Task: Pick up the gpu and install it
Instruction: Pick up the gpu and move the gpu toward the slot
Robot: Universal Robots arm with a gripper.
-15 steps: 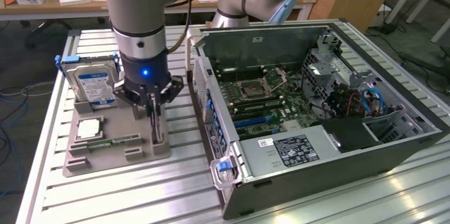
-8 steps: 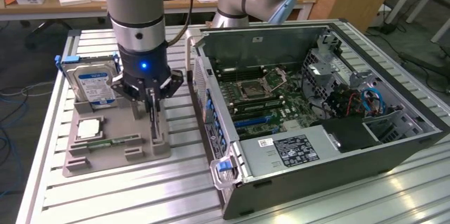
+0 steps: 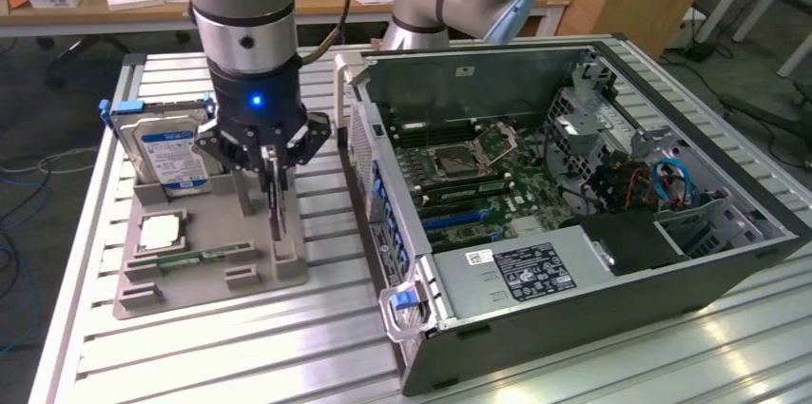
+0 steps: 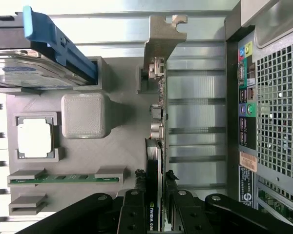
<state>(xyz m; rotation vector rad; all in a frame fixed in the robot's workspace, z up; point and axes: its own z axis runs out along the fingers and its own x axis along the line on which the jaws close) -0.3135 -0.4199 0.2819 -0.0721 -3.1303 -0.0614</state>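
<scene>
From the exterior view, my claw (image 3: 269,174) hangs low over a grey holder (image 3: 254,276) on the slatted worktop (image 3: 254,347). It is clenched on the gpu (image 3: 274,216), with a finger pressed to each flat face. The gpu stands on edge straight below the claw, and its lower edge reaches down to the holder. I cannot tell whether it has left its slot. Just to the exterior view's left of the claw, a drive (image 3: 171,152) stands upright in the same holder. Nearer the camera than the claw, a cpu (image 3: 162,231) lies flat and a green memory stick (image 3: 203,257) stands on its long edge. To the exterior view's right of the claw, apart from the holder, an open case (image 3: 546,328) lies on its side with the motherboard (image 3: 470,166) showing.

In the wrist view, my claw (image 4: 155,197) grips the gpu (image 4: 157,146) edge-on, with the black fingers (image 4: 134,202) tight against both sides. The card runs straight ahead from the claw and ends in a silvery bracket (image 4: 162,39) at its far end. On one side of the claw sit the holder (image 4: 122,146), the drive (image 4: 34,73), the cpu (image 4: 35,137) and the memory stick (image 4: 63,179). On the other side, beyond bare worktop slats (image 4: 195,117), stands the case's (image 4: 273,122) ported back wall.
</scene>
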